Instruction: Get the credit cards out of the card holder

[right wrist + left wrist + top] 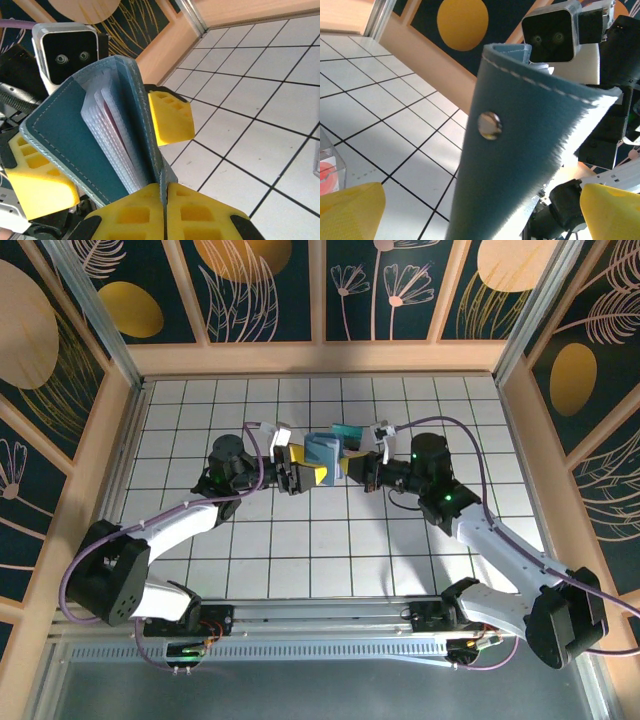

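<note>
Right claw (165, 210): pressed together, pinching the holder (65, 135) by its lower edge. Left claw (300, 466): spread, one finger either side of that holder, gripping nothing. Cards (112, 132): I see them tucked inside, just above the right claw; none removed yet.

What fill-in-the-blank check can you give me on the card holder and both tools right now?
1. The right tool is ____ on one edge of the card holder.
2. The left tool stands ____ around the card holder, not gripping it.
3. The credit cards sit ____ the card holder's two panels.
Missing words: shut; open; between.
</note>
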Tool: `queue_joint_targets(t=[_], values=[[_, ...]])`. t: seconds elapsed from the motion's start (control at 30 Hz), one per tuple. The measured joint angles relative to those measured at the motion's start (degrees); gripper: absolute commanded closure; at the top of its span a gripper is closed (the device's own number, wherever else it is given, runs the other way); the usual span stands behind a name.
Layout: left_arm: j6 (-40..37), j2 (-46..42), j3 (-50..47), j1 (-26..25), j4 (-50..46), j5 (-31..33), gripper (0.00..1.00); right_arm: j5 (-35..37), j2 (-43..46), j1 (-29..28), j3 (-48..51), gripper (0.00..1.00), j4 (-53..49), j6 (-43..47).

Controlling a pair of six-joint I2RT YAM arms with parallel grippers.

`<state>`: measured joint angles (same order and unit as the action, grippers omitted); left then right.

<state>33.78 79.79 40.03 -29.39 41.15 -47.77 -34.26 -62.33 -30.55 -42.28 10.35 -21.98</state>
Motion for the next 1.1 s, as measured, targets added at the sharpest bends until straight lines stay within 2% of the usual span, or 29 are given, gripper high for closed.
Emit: queue_joint_targets(t=[0.5, 0.73, 0.93, 1.1], values=[[1.2, 2.2, 0.2, -1.9, 0.2, 5.9, 0.01, 7.6, -4.9, -3.2, -6.9, 1.0, -8.1, -0.9], [1.2, 3.7, 1.3, -2.9, 0.2, 7.2, 0.01, 8.9, -5.2, -3.7, -7.2, 1.0, -8.7, -0.9], [1.0, 3.6, 1.4, -2.9, -1.2, 10.9, 0.01, 9.3, -5.2, -3.7, -7.2, 1.0, -9.4, -0.9], [0.8, 3.3, 1.5, -2.9, -3.3, 13.6, 0.07, 9.4, -5.2, -3.8, -7.2, 1.0, -9.4, -0.9]])
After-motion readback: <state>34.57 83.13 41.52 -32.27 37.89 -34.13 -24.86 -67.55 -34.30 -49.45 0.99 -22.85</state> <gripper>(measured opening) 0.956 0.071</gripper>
